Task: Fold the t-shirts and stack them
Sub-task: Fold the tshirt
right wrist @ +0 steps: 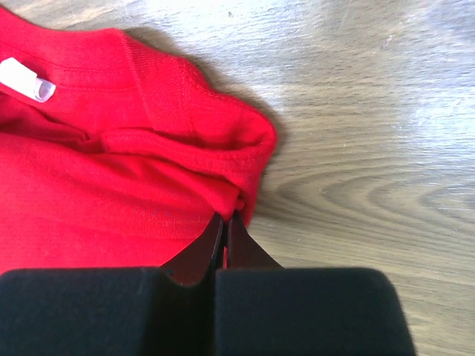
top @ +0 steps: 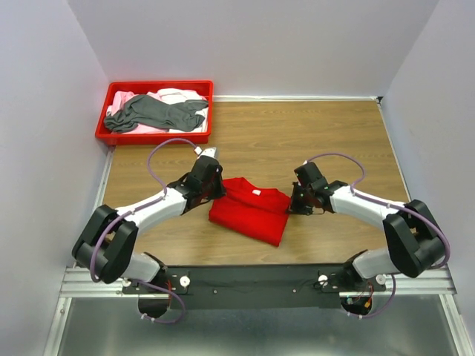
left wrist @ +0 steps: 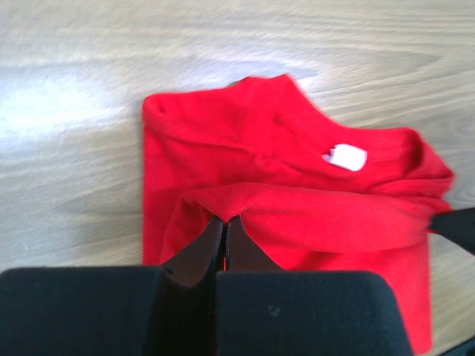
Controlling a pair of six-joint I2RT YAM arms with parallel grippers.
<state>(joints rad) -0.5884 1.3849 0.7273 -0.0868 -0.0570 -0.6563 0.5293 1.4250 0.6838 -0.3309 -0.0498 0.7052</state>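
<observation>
On the table (top: 334, 148), well apart from the red tray (top: 104, 135) holding the grey and pink shirts (top: 156, 111), the red t-shirt (top: 249, 215) lies mid-fold. Its long axis runs across, collar toward the far edge. The left gripper (left wrist: 225, 222) and right gripper (right wrist: 225, 219) each pinch a raised fold, fingers clamped tight. Next, I judge, both must carry the fold over evenly. The neck label (left wrist: 346, 156) faces up.

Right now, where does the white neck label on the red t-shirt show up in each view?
Top external: white neck label near picture centre, by the red t-shirt's far edge.
Left wrist: label right of centre, upper half.
Right wrist: label at the upper left edge.
Shared landmark: the red t-shirt itself, lying on the wooden table.
</observation>
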